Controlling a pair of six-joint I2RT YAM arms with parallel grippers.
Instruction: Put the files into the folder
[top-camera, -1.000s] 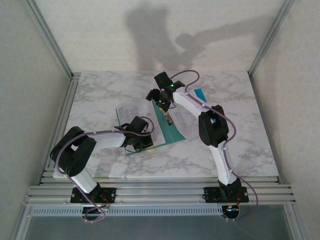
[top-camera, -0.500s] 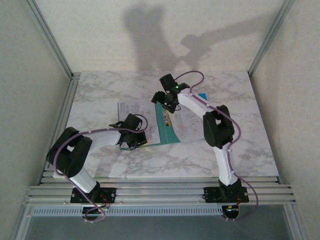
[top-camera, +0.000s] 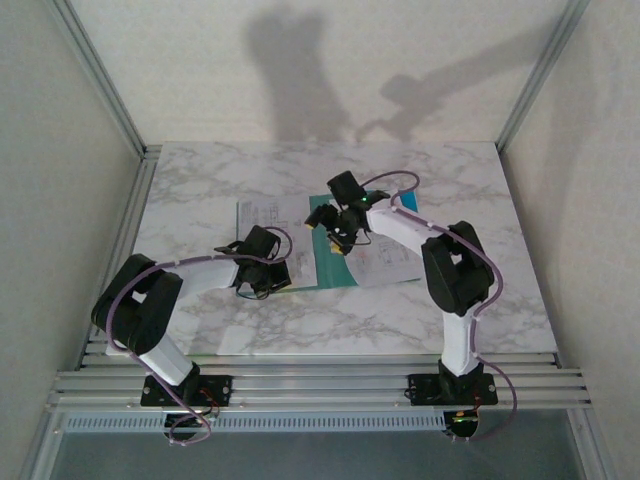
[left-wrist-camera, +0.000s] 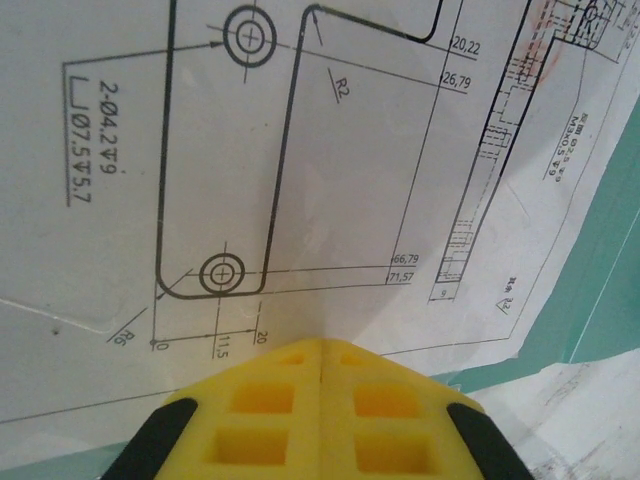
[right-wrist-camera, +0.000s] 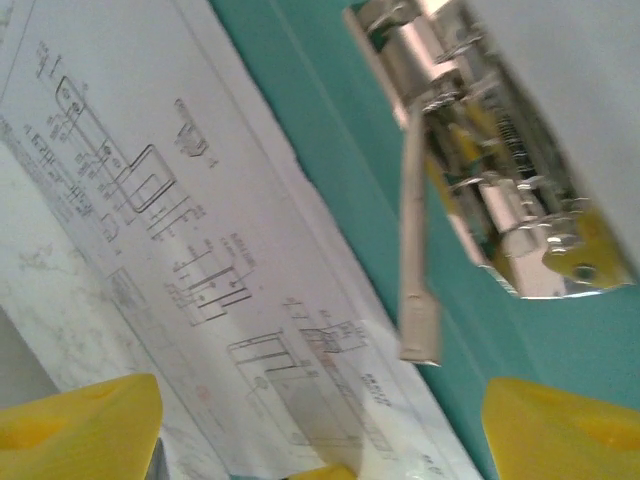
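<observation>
The teal folder (top-camera: 327, 262) lies open on the marble table, with its metal clip (right-wrist-camera: 480, 190) along the fold and the clip's lever (right-wrist-camera: 415, 270) raised. One printed sheet (top-camera: 262, 218) lies over the folder's left side and another sheet (top-camera: 385, 258) on its right. My left gripper (top-camera: 265, 278) is shut, its yellow fingertips (left-wrist-camera: 322, 350) pressed down on the left sheet's drawing (left-wrist-camera: 250, 150), with the teal folder (left-wrist-camera: 600, 310) showing past the sheet's edge. My right gripper (top-camera: 345, 232) hovers open over the fold; nothing is between its yellow fingers (right-wrist-camera: 560, 430).
The marble table (top-camera: 480, 280) is bounded by grey walls and an aluminium frame rail (top-camera: 320, 385) at the near edge. Both arms reach in over the table's middle, close together.
The right gripper has moved nearer and to the right along the folder's fold, jaws a little wider. The folder now lies flat. The left gripper has slid slightly left.
</observation>
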